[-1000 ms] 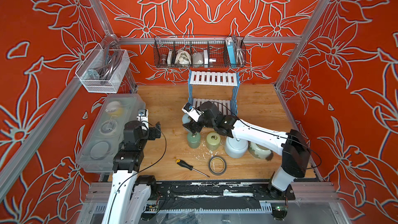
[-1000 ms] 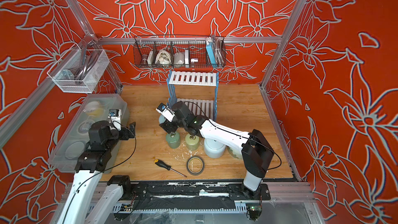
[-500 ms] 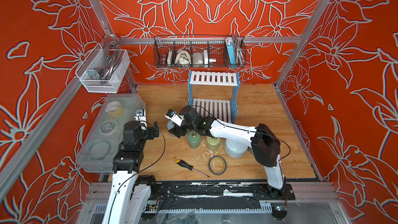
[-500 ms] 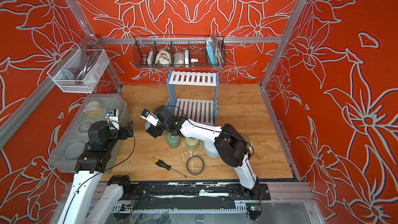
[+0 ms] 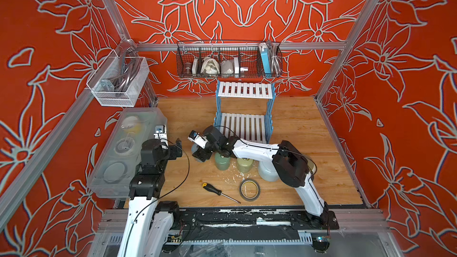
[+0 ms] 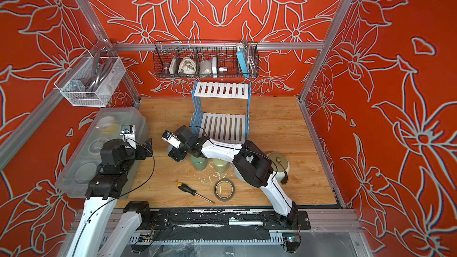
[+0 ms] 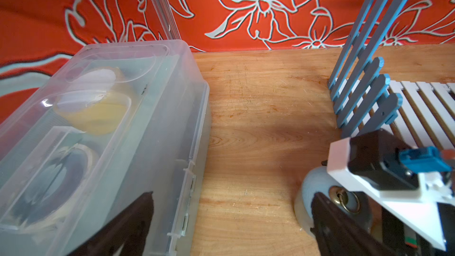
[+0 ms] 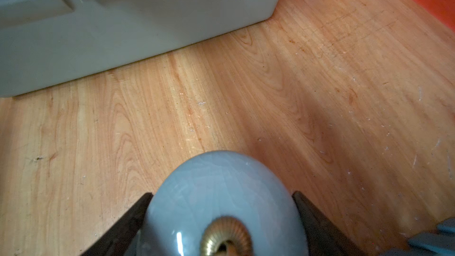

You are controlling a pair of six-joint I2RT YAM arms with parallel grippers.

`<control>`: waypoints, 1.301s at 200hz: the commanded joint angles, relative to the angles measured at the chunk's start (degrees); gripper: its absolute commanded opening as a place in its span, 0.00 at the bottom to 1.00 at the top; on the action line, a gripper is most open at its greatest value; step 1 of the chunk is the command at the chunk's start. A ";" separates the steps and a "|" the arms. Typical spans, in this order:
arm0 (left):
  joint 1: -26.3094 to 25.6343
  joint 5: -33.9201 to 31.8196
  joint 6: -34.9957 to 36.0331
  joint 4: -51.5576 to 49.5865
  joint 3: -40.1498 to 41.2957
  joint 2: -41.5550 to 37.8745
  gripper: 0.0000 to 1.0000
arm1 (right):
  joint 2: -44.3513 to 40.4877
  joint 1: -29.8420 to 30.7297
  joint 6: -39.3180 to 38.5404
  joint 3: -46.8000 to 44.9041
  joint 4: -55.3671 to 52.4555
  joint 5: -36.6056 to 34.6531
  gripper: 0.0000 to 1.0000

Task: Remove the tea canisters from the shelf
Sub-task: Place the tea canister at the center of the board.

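Five tea canisters, and all of them are down on the wooden table rather than on the shelf, which stands at the middle of the table's back edge with its white slats and blue picket sides. The right gripper has its black fingers pressed against both sides of the grey-blue canister, so it's pinching that one, with the brass knob on the lid right up close in the right wrist view. In the left wrist view that jar looks like it's on the wood or just above it, honestly can't tell which, just off the shelf's front left corner. From there toward the table's right edge there's a rough row: the sage green canister just beside the grey-blue one, the pale yellow-green canister next to that, then the big white canister half under the right arm, and in a top view the cream canister with its olive lid and brown tassel. The left gripper is spread wide over bare wood, hovering by the clear plastic box that runs along the table's left edge. Near the front edge lie a screwdriver and a roll of tape, the screwdriver's tip close to the tape
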State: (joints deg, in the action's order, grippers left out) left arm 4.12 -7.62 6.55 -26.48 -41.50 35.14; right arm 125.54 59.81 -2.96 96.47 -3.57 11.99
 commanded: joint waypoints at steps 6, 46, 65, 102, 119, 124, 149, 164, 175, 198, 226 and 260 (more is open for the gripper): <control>-0.41 0.40 -0.11 1.06 -0.52 -0.50 0.99 | -1.12 0.17 0.72 -0.07 6.26 0.87 0.60; -0.13 0.23 -0.04 1.05 -0.37 -0.23 0.99 | -2.21 0.72 0.78 -2.32 6.25 1.50 0.62; -0.22 1.80 -0.38 0.54 -0.76 -0.29 0.99 | -2.23 1.35 0.26 -3.54 6.52 1.28 0.62; -0.25 1.00 -0.13 1.00 -0.43 -0.32 0.99 | -3.08 1.93 0.02 -5.11 6.58 1.38 0.66; -0.12 1.96 -0.33 0.26 -0.92 0.06 0.99 | -3.19 2.06 0.17 -5.15 5.88 1.39 0.70; -0.06 1.64 -0.31 0.20 -0.98 0.10 0.99 | -3.39 2.15 -0.01 -5.02 5.34 1.37 0.71; -0.32 0.98 -0.02 1.03 -0.42 0.04 0.99 | -4.33 2.24 -0.30 -5.57 5.46 0.10 0.78; -0.21 1.90 -0.30 0.43 -0.91 0.11 0.99 | -4.72 2.46 0.32 -6.02 5.56 -0.77 0.86; -0.07 1.27 -0.22 0.25 -1.04 0.28 0.99 | -5.12 2.72 0.12 -5.95 4.84 -1.07 0.98; -0.24 0.50 -0.03 1.03 -0.58 -0.02 0.99 | -6.56 3.45 -1.08 -6.74 4.99 -2.36 0.99; -0.16 1.08 -0.24 -0.14 -1.27 0.24 0.99 | -8.77 3.60 -1.05 -7.23 4.40 -3.39 0.99; -0.71 2.94 -0.80 0.02 -1.24 0.08 0.99 | -13.97 3.63 -1.20 -12.13 6.56 -6.50 0.99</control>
State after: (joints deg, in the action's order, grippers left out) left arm 3.92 -6.44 6.50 -26.50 -41.50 35.31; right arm 116.18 63.29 -3.75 88.01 1.58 8.88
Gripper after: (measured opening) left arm 0.989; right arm 0.992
